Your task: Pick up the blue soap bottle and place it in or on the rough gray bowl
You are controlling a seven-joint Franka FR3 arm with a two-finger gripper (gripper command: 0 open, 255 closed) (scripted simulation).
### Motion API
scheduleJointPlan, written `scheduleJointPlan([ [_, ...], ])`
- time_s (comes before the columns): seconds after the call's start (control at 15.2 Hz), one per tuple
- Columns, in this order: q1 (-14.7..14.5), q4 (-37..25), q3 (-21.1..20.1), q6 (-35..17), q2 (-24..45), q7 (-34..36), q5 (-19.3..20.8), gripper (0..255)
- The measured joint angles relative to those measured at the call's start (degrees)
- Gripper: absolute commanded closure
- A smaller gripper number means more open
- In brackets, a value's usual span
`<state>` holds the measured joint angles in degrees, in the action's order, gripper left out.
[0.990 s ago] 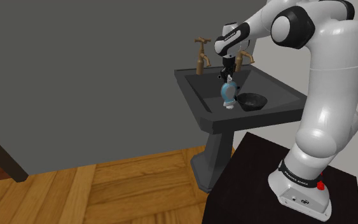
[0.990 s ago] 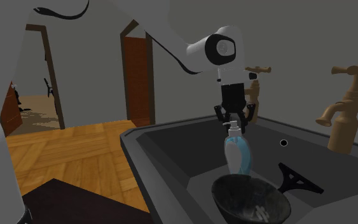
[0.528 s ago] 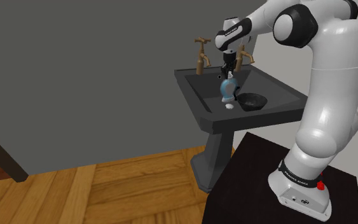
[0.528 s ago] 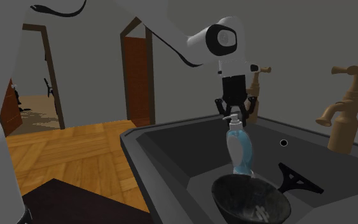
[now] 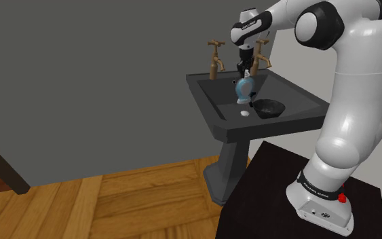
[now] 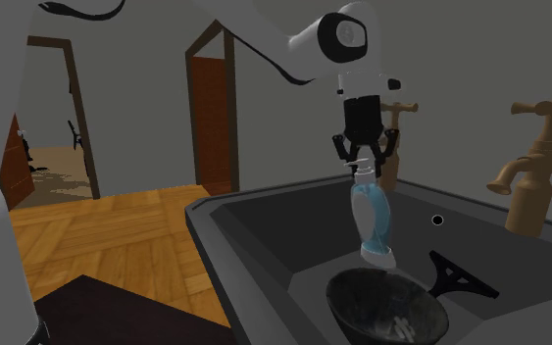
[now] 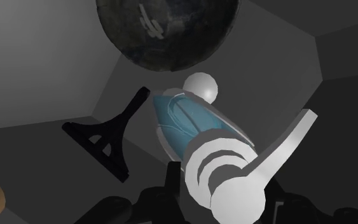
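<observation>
The blue soap bottle (image 6: 371,218) with a white pump top hangs tilted over the dark sink (image 6: 254,240). My gripper (image 6: 364,165) is shut on its neck from above, also seen in the shoulder view as the gripper (image 5: 247,72) over the bottle (image 5: 244,89). In the wrist view the bottle (image 7: 187,121) stretches away from one finger (image 7: 170,181) toward the dark rough bowl (image 7: 168,28). The bowl (image 6: 386,306) sits in the sink beside and below the bottle, toward the shoulder view's right (image 5: 269,107). A small white rounded thing (image 7: 201,86) shows at the bottle's lower end.
Two brass taps (image 5: 215,56) (image 5: 260,61) stand at the sink's back edge close to my hand. A black flat bracket-like piece (image 6: 455,277) lies in the sink beside the bowl. The black stand (image 5: 298,197) is right of the pedestal, on a wooden floor (image 5: 101,197).
My gripper has risen with the bottle in it. The bottle has come up off the sink floor and now hangs higher, slightly tilted. The bowl has not moved.
</observation>
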<state>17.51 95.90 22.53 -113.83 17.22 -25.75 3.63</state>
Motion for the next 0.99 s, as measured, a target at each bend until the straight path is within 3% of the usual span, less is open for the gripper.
scheduleJointPlan([
  [0.99,0.10,-9.77,0.31,11.09,-1.50,-1.17,0.25,255],
])
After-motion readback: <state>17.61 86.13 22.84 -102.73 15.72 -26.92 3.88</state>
